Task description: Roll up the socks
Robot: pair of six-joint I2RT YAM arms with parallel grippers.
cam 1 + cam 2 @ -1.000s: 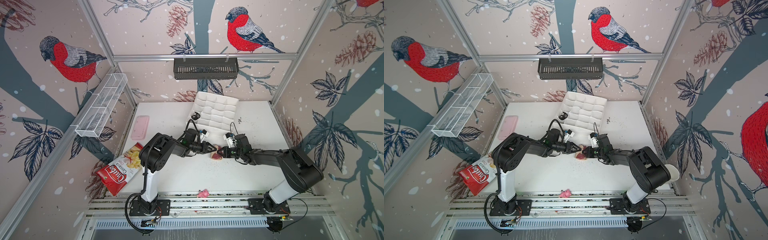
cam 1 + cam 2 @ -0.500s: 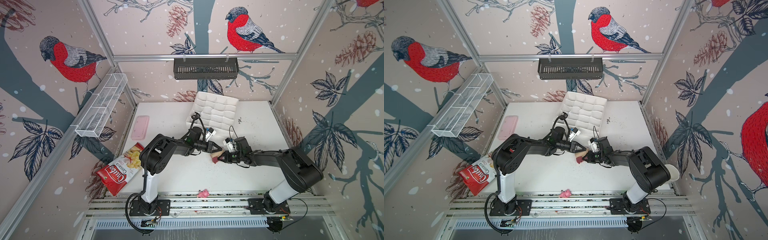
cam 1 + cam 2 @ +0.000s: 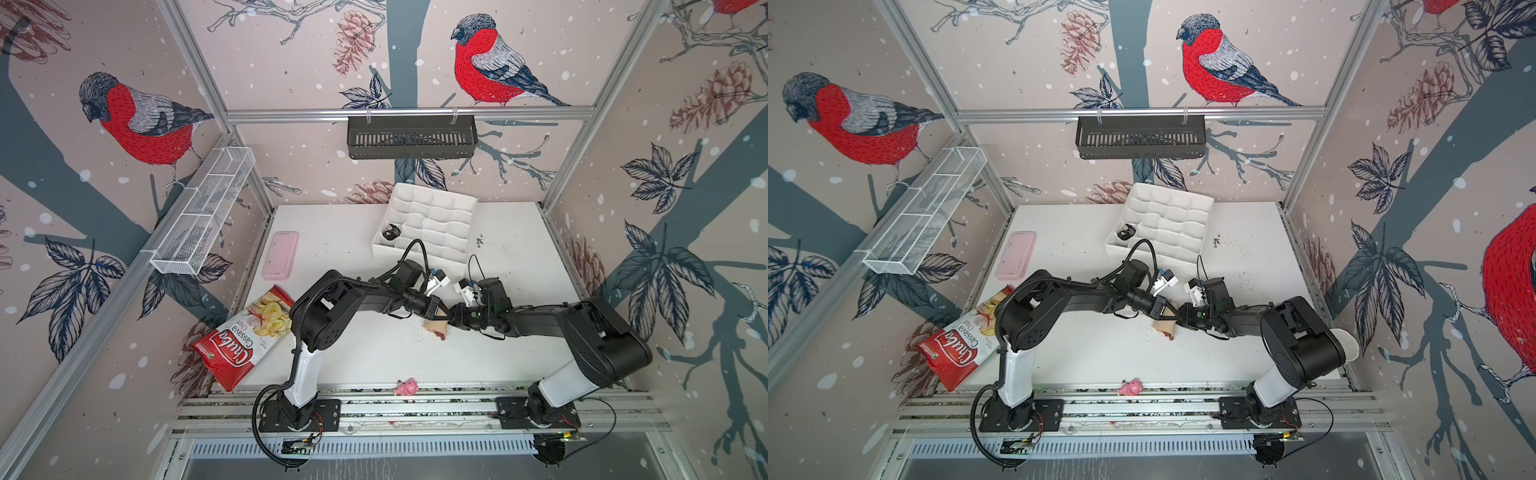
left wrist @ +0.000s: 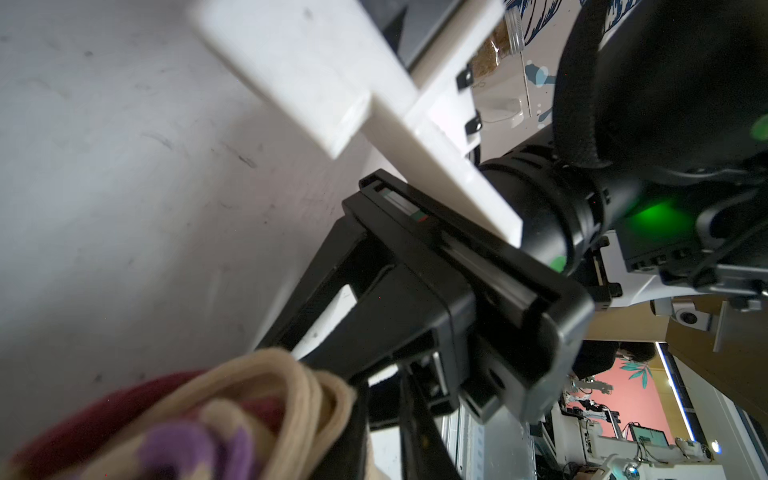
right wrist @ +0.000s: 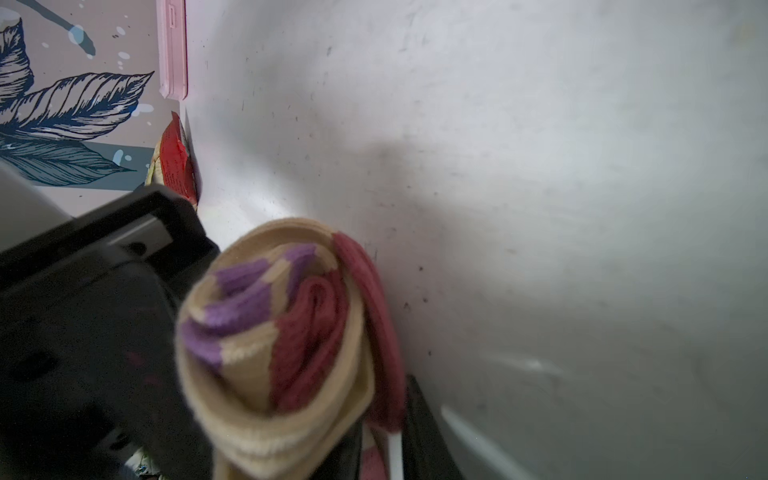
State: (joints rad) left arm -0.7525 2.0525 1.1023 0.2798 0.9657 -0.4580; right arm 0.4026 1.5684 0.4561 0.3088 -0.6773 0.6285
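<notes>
The argyle sock [image 3: 391, 231] is sitting bundled in the tray [image 3: 432, 195] at twelve o'clock, while mid-table the tan sock [image 3: 437, 326] is looking only partly rolled, the right gripper [image 3: 452, 319] pinching its edge from three o'clock and the left gripper [image 3: 441, 311] crowding it from nine, its grip impossible to tell.

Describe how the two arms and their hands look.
The left arm and right arm are black, chunky-jointed, on white base columns, trailing black cables. White camera brackets sit at the wrists. The left hand and right hand are black, with tapered fingers.
</notes>
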